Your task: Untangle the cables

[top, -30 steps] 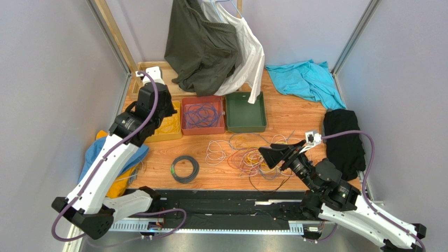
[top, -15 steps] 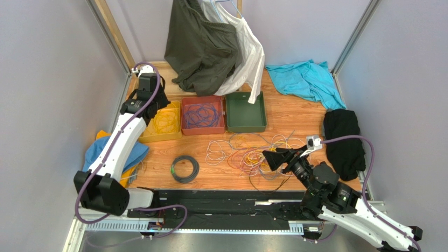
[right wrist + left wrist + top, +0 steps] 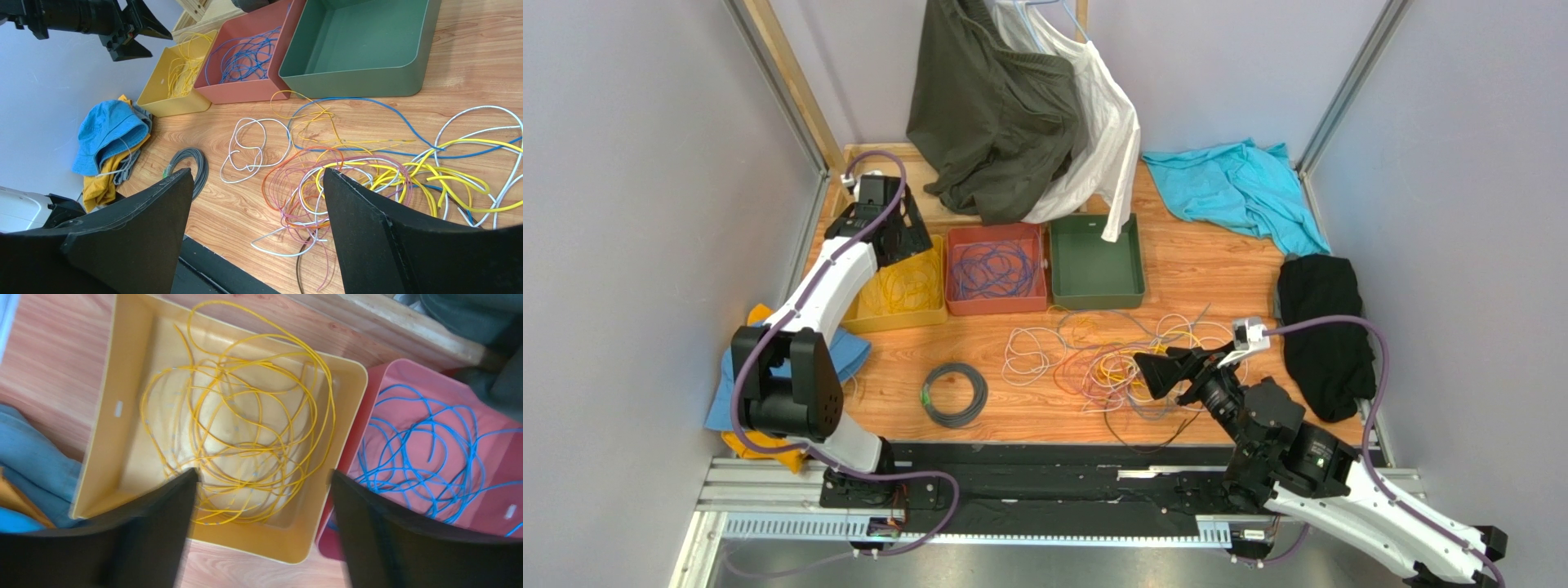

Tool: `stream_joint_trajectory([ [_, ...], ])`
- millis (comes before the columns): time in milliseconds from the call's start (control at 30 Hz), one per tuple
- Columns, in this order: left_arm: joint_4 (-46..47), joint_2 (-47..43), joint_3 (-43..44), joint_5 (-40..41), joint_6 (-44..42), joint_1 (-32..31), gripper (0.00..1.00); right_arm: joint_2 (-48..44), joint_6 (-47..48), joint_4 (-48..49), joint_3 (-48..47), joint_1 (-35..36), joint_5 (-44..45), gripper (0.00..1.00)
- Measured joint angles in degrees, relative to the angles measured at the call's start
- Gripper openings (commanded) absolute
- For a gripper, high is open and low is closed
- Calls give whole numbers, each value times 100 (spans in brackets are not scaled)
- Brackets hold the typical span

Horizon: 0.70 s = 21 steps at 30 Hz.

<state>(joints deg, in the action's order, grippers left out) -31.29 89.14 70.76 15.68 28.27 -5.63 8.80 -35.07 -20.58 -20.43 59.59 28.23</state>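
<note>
Forward, left arm (image 3: pixel 830 279) stretched over yellow tray (image 3: pixel 98 459), left tool (image 3: pixel 264 478) wide (empty); right tool (image 3: pixel 258 177) wide above cables (image 3: pixel 368 171).

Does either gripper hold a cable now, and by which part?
Nothing is held: left gripper open over the yellow tray, right gripper open over the loose cables.

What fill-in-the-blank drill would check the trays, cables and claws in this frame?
The yellow tray under the left claw contains only ____ cables.
The red tray contains ____ cables.
The green tray contains ____ cables.
The right claw above the tangled cables is ____, gripping nothing.
Missing: yellow; blue; no; open.
</note>
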Motion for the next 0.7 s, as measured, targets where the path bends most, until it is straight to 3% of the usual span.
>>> stream_joint_trajectory([
  [167,-63,-439,-17,9,105,0,99,105,-2,81,68,0,-9,82],
  [333,-50,-1825,-369,-192,216,-208,97,437,0,212,94,0,-26,82],
  [433,157,-2900,-713,-219,317,-1043,93,702,-2,332,103,0,-39,81],
  [533,472,-3298,-1196,-245,511,-2127,87,944,-2,404,103,0,-74,81],
  [700,1279,-3075,-2765,-380,1095,-3333,78,1117,-26,409,103,0,-118,80],
])
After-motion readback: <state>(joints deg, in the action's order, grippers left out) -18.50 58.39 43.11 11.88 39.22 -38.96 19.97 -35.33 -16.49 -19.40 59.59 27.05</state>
